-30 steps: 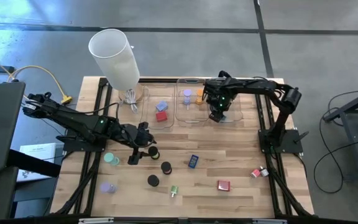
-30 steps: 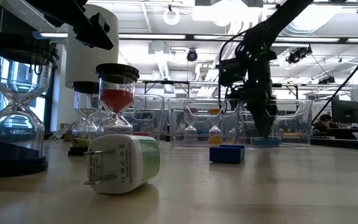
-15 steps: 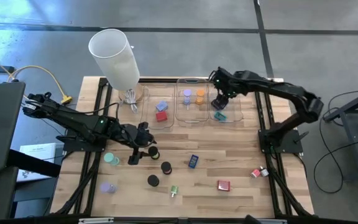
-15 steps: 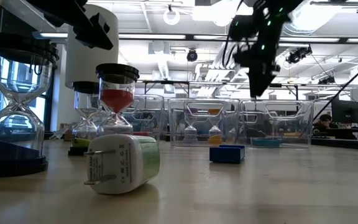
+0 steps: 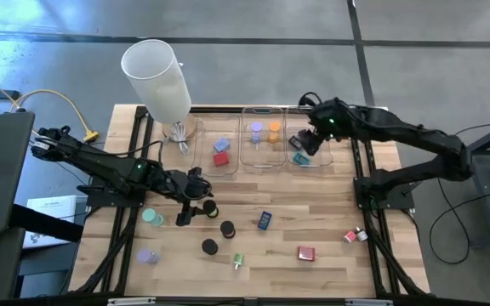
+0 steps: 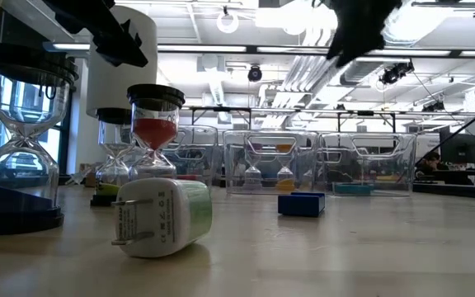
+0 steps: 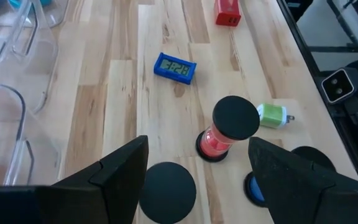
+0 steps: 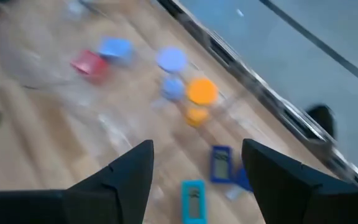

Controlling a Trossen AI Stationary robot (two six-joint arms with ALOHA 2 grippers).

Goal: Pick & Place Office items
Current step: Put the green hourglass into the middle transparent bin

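Observation:
My left gripper (image 5: 196, 198) (image 7: 197, 149) hangs open over the table's middle left. Beyond its fingers stands a red-sand hourglass with a black cap (image 7: 234, 119), untouched. Two more black-capped hourglasses (image 5: 227, 228) (image 5: 209, 246) stand close by. My right gripper (image 5: 304, 143) (image 8: 194, 152) is open and empty, high above the right clear tray (image 5: 317, 161). In that tray lie a teal clock piece (image 8: 193, 200) and a blue one (image 8: 219, 163). On the wood farther toward the near edge lie a blue clock (image 5: 264, 220), a green plug (image 5: 237, 260) and a red block (image 5: 305, 252).
The middle tray (image 5: 262, 157) holds a lavender hourglass (image 5: 256, 130) and an orange one (image 5: 273, 130). The left tray (image 5: 207, 166) holds a blue and a red piece (image 5: 221, 158). A tall white cylinder (image 5: 158, 81) stands at the far left. A teal cap (image 5: 151, 217), a lavender cap (image 5: 146, 255) and a pink piece (image 5: 353, 236) also lie on the wood.
My right gripper has risen out of the right tray, tipping from pointing steeply down to a slant. The teal piece stays in the tray. My left gripper has kept its place.

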